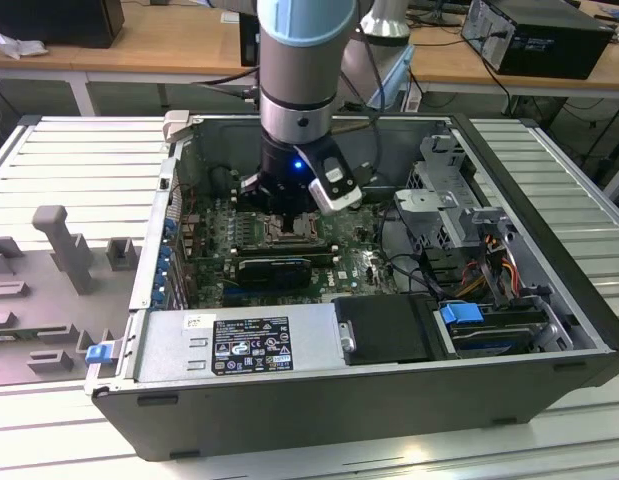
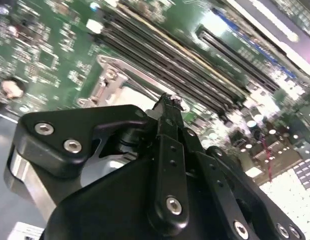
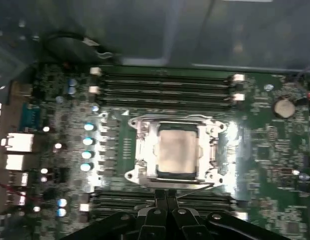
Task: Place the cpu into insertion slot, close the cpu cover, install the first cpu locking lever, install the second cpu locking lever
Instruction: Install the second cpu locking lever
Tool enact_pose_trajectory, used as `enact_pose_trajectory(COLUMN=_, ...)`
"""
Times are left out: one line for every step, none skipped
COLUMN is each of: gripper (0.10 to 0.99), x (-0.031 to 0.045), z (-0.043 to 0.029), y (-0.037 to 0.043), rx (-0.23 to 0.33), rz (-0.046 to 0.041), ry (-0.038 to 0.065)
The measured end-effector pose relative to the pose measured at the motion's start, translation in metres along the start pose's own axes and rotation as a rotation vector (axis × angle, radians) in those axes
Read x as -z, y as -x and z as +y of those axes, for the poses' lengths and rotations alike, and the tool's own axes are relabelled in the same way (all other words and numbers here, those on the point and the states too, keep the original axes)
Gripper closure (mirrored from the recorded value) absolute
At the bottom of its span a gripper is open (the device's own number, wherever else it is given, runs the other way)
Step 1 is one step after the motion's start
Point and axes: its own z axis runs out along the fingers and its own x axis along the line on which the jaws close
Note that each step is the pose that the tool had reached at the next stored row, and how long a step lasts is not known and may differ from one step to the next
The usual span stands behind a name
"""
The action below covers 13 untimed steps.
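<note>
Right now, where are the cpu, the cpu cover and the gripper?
cpu (image 3: 177, 150): first wrist view, centre of its silvery face.
cpu cover (image 3: 148, 150): first wrist view, one side bar of the metal frame.
gripper (image 3: 167, 194): first wrist view, fingertips, pressed together.

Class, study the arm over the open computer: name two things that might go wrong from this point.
1. The gripper hangs close over the cpu cover, jaws together; a slight drift might scrape the cpu showing through its cutout.
2. Memory slots flank the socket closely, so a sideways move may knock them.
</note>
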Motion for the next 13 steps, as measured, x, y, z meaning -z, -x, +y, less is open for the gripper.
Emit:
enact_pose_trajectory(gripper=0.980, x=-0.0014, z=-0.0002, y=-0.0023, rx=0.000, rz=0.0000, ry=0.001)
enact_pose_trajectory(gripper=0.980, x=-0.0033, z=-0.0005, y=-0.0030, rx=0.000, rz=-0.0002, ry=0.001)
enact_pose_trajectory(gripper=0.980, x=-0.0058, z=-0.0008, y=-0.0033, rx=0.000, rz=-0.0001, ry=0.001)
enact_pose_trajectory(gripper=0.980, x=-0.0075, z=-0.0011, y=-0.0034, rx=0.000, rz=0.0000, ry=0.001)
enact_pose_trajectory(gripper=0.980, x=-0.0115, z=-0.0016, y=-0.0040, rx=0.000, rz=-0.0001, ry=0.001)
enact_pose_trajectory(gripper=0.980, x=-0.0134, z=-0.0019, y=-0.0043, rx=0.000, rz=-0.0001, ry=0.001)
enact_pose_trajectory(gripper=0.980, x=-0.0154, z=-0.0021, y=-0.0046, rx=0.000, rz=0.0000, ry=0.001)
enact_pose_trajectory(gripper=0.980, x=-0.0187, z=-0.0026, y=-0.0054, rx=0.000, rz=0.0000, ry=0.001)
enact_pose_trajectory(gripper=0.980, x=-0.0211, z=-0.0029, y=-0.0063, rx=0.000, rz=0.0000, ry=0.001)
enact_pose_trajectory(gripper=0.980, x=-0.0232, z=-0.0031, y=-0.0075, rx=0.000, rz=0.0001, ry=0.001)
enact_pose_trajectory(gripper=0.980, x=-0.0244, z=-0.0040, y=-0.0108, rx=0.001, rz=0.0001, ry=0.003)
enact_pose_trajectory(gripper=0.980, x=-0.0250, z=-0.0045, y=-0.0129, rx=0.001, rz=0.0000, ry=0.007)
enact_pose_trajectory(gripper=0.980, x=-0.0255, z=-0.0056, y=-0.0160, rx=0.001, rz=-0.0005, ry=0.015)
